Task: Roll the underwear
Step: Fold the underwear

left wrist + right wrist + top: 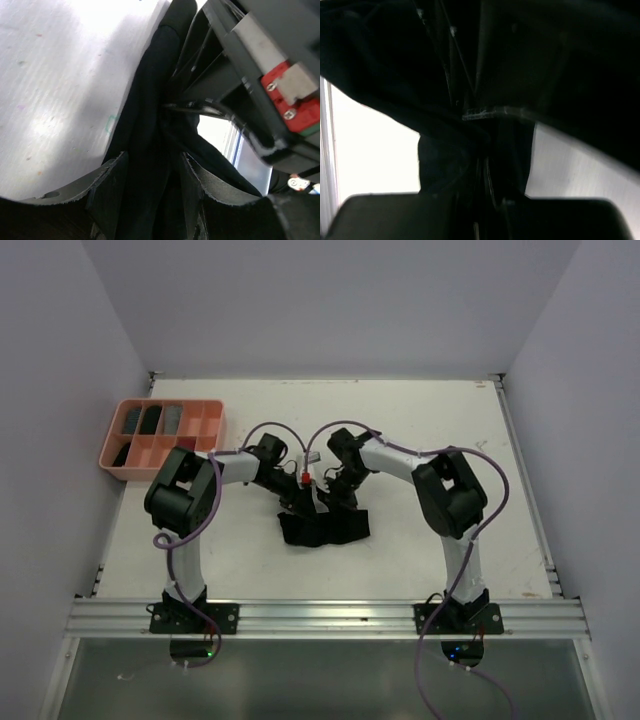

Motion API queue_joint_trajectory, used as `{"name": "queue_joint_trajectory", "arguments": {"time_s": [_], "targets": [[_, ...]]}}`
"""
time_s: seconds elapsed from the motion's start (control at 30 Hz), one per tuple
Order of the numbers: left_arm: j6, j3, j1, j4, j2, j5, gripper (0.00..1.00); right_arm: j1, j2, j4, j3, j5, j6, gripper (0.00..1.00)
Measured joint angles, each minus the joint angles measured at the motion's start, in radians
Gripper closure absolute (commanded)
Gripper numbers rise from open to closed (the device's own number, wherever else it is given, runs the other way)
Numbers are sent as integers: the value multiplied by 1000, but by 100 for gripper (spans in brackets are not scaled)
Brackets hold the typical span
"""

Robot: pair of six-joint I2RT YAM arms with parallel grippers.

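1. The left pincer (pixel 298 492) is about half open, not yet clamped, around a thick bunched fold of the black underwear (pixel 322 528). In its wrist view the cloth fills the gap from one finger (pixel 107 187) across to the other.
2. The right pincer (pixel 336 488) is fully closed, almost tip to tip with the left one. Its wrist view is too dark to show whether a thin layer is nipped in it.
3. The garment lies on the table (pixel 450 440) directly under both pincers and spreads from them toward the arm bases.
4. This looks like the start of the roll, with the far edge gathered up. To do it well, both tips should travel level and together, low over the table, turning the fold over itself so it winds tight and does not lift.
5. The tips are crowded, so a small sideways slip could knock them together or drag the cloth askew.
6. The pink tray (pixel 120 468) sits well off to the left pincer's outer side.
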Motion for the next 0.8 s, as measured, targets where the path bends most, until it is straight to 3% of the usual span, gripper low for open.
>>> {"name": "queue_joint_trajectory", "arguments": {"time_s": [0.27, 0.5, 0.8], "targets": [[-52, -26, 18, 22, -22, 3, 43, -11, 90, -58, 129, -31, -16, 100], [-114, -149, 122, 83, -187, -92, 38, -19, 94, -47, 146, -50, 1, 100], [-217, -193, 198, 240, -291, -95, 38, -26, 138, -101, 161, -33, 11, 100]]}}
